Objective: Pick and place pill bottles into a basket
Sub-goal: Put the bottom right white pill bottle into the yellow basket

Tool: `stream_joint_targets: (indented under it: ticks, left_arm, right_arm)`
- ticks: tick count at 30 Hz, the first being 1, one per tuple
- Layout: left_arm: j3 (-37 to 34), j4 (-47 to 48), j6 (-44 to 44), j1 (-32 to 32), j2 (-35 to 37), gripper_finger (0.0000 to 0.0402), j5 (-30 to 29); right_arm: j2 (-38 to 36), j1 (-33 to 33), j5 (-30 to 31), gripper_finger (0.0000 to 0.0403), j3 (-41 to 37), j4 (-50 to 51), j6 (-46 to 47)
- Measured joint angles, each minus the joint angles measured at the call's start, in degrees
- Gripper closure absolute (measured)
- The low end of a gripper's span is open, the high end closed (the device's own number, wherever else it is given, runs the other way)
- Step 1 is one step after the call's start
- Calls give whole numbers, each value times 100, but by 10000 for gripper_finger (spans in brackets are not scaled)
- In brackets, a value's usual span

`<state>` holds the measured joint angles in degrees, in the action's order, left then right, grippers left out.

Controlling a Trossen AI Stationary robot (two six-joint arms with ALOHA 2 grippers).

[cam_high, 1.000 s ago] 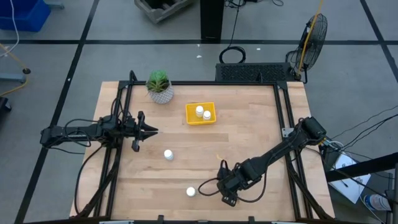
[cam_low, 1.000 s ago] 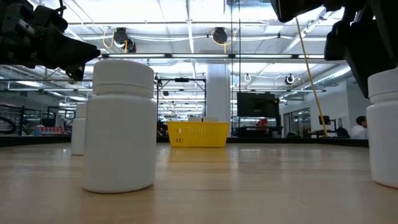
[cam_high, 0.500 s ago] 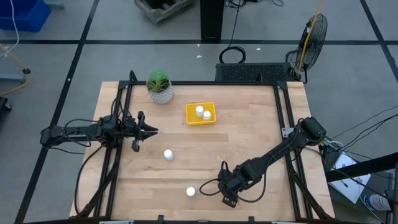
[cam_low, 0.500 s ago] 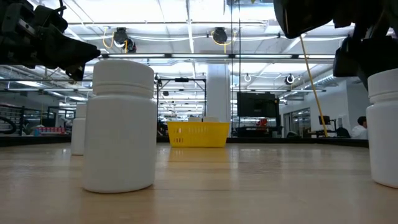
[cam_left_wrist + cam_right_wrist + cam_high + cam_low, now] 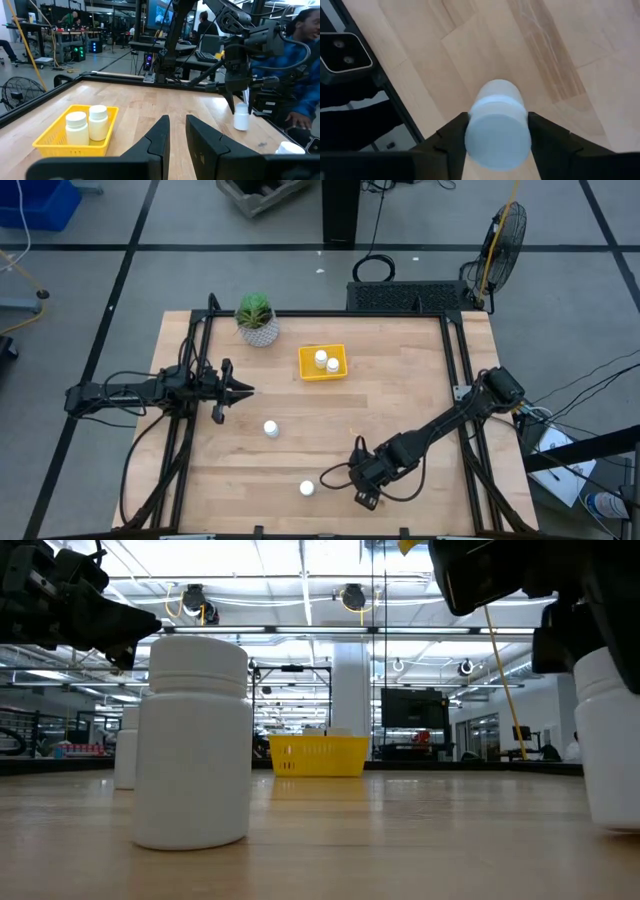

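**Right gripper closing on a near-edge bottle**

Right gripper [image 5: 496,131] straddles a small white cylindrical pill bottle [image 5: 497,122] at the table's [image 5: 400,410] near edge, fingers [image 5: 451,137] at its sides; a firm clamp I cannot confirm. Squeeze below the cap, lift straight up. Shallow yellow rectangular basket [image 5: 322,362], holding two bottles, sits well apart. Left gripper [image 5: 240,391] waits, fingers together.

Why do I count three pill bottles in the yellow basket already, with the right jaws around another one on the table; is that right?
Not quite. The basket holds two pill bottles, not three; the high view shows it plainly. The rest stands: the right gripper has its jaws around another bottle on the table.
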<state>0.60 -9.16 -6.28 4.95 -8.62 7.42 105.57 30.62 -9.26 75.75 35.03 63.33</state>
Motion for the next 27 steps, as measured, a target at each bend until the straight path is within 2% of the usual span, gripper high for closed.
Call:
stream_joint_targets:
  ticks: [3, 11, 17, 27]
  left_arm:
    - [0, 0, 1, 0, 0, 337, 0]
    - [0, -2, 0, 0, 0, 337, 0]
    - [0, 1, 0, 0, 0, 337, 0]
    - [0, -4, 2, 0, 0, 337, 0]
  right_arm:
    - [-10, -64, 2, 254, 0, -31, 1]
    - [-223, -539, 182, 254, -9, 86, -103]
    - [-677, -1306, 396, 254, -9, 285, -709]
    - [-1281, -2920, 1237, 254, -7, 371, -1937]
